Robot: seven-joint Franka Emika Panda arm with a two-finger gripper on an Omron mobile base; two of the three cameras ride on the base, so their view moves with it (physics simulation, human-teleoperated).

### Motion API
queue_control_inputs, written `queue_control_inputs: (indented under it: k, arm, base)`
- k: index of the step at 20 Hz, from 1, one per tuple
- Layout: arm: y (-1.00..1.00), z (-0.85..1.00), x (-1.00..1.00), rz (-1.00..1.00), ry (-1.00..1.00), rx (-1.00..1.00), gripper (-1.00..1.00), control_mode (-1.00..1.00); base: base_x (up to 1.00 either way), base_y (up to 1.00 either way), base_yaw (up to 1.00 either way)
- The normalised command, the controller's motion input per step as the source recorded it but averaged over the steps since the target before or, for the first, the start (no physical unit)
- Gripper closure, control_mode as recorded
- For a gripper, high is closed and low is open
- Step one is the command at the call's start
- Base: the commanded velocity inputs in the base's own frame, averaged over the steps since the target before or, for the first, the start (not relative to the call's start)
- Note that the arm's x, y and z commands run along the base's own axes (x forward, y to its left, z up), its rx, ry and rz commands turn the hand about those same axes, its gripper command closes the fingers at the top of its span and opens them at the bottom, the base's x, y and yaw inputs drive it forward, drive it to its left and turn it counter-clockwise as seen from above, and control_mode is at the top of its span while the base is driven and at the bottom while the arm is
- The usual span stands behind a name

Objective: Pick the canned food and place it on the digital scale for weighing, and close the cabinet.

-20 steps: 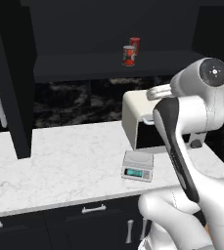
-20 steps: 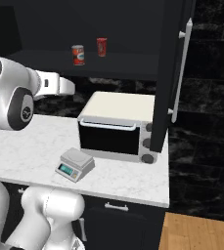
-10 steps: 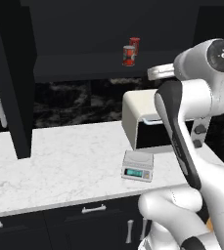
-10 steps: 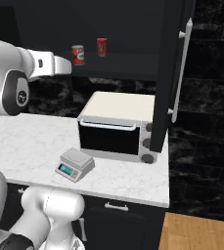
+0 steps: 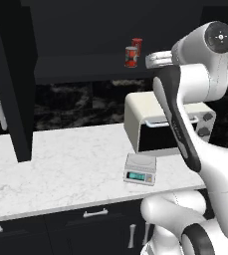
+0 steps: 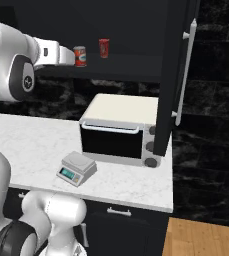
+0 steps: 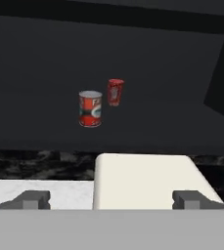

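Note:
The canned food [image 5: 131,56] [image 6: 79,56] [image 7: 90,109], a stout red can with a pale label, stands on the open cabinet's shelf [image 5: 85,69]. A slimmer red can [image 7: 115,92] stands just behind it. My gripper [image 7: 112,200] is open and holds nothing. It is raised to shelf height and faces the canned food from a short way off, above the toaster oven. The digital scale [image 5: 140,169] [image 6: 78,168] lies on the marble counter in front of the oven, its teal display lit. Both cabinet doors [image 5: 11,84] [image 6: 178,75] stand swung open.
A cream toaster oven [image 5: 150,124] [image 6: 118,127] [image 7: 143,180] sits on the counter under the shelf. The open right door's long silver handle [image 6: 186,70] hangs beside the oven. Black drawers [image 5: 95,214] run below the white counter [image 5: 60,164].
My arm has lifted and reached further toward the cabinet shelf, bringing the hand closer to the canned food. The cans, scale and doors have not moved.

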Motion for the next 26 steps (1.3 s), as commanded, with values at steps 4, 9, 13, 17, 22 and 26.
queue_control_inputs:
  k: [4,9,13,17,22,26]
  arm:
    - [0.00,-0.01,0.62,0.00,0.02,0.09,-1.00,-1.00]
    - [0.12,-0.17,0.69,0.00,0.00,0.05,-1.00,-1.00]
    - [0.12,-0.25,0.78,0.01,0.00,0.07,-1.00,-1.00]
    - [0.00,-0.06,0.60,0.01,0.03,0.02,-1.00,-1.00]
    - [0.00,0.00,0.44,0.00,0.02,0.00,-1.00,-1.00]
    - [0.03,0.00,0.33,0.00,0.00,0.00,-1.00,-1.00]
  base:
    - [0.00,0.00,0.00]
    - [0.00,0.00,0.00]
    - [0.00,0.00,0.00]
    - [0.00,0.00,0.00]
    - [0.00,0.00,0.00]
    - [0.00,0.00,0.00]
